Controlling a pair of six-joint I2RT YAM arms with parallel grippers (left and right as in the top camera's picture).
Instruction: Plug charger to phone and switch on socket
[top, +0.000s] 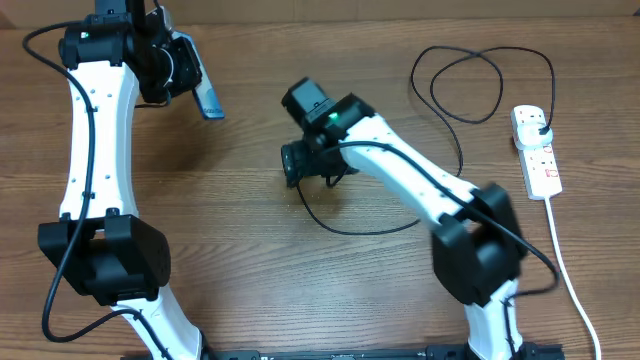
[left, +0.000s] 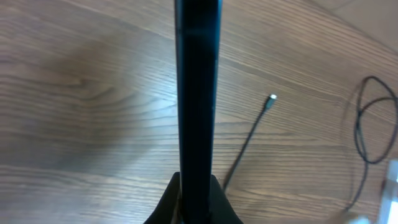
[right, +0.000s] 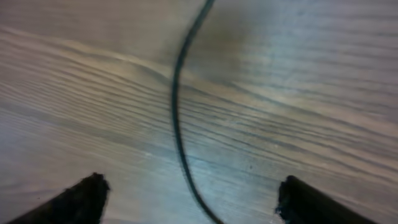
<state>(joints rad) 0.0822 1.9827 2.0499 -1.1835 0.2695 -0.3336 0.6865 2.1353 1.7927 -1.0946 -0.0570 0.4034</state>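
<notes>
My left gripper is shut on the phone, holding it edge-on above the table at the upper left. In the left wrist view the phone's black edge runs up from the jaws. The charger's thin black cable lies across the middle of the table, and its connector tip shows in the left wrist view. My right gripper is open low over the cable, with its fingers on either side of it. The charger's white plug sits in the white socket at the right.
The cable loops in coils at the upper right. The socket's white cord runs down the right edge of the table. Both arm bases stand at the table's front edge.
</notes>
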